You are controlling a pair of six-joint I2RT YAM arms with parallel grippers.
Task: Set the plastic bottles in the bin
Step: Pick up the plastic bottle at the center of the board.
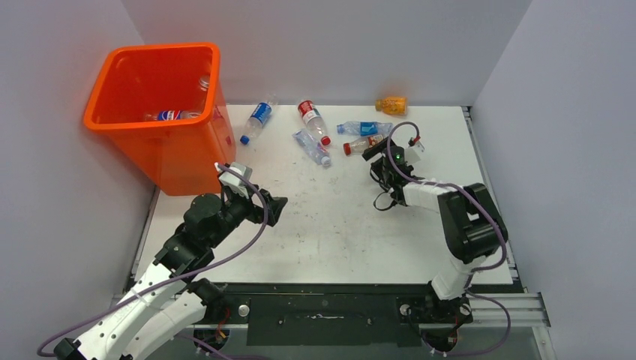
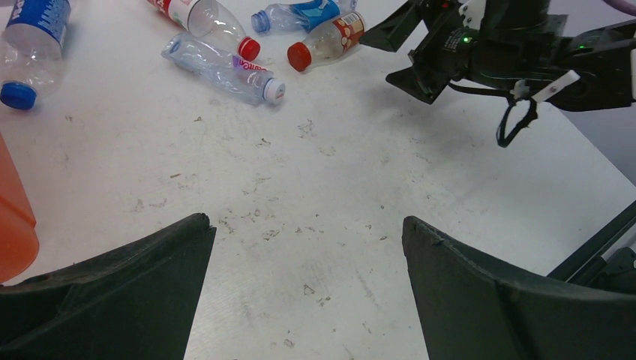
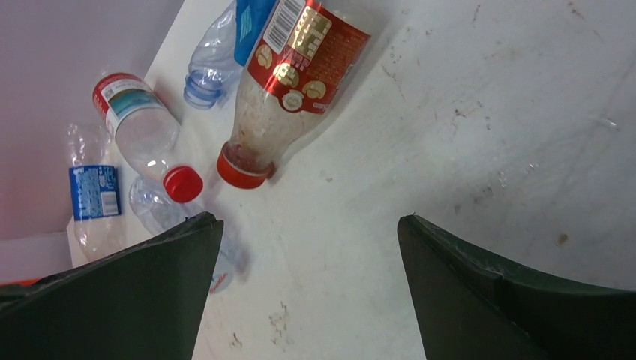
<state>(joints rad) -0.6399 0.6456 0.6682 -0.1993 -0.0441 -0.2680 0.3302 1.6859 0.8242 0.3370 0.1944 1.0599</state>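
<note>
I see the orange bin (image 1: 216, 79) standing upright at the far left, with at least 2 bottles lying inside, 1 a blue-and-red-labelled bottle (image 1: 171, 115). 6 more lie on their sides across the far part of the table. Nearest the bin is a blue-capped bottle (image 1: 259, 118), then a red-labelled bottle (image 1: 310, 120) with a crumpled clear bottle (image 1: 311, 148) just near of it. Further right, a blue-labelled bottle (image 1: 361, 128) lies just beside a red-capped bottle (image 1: 362, 142). An orange bottle (image 1: 391, 105) is farthest right.
</note>
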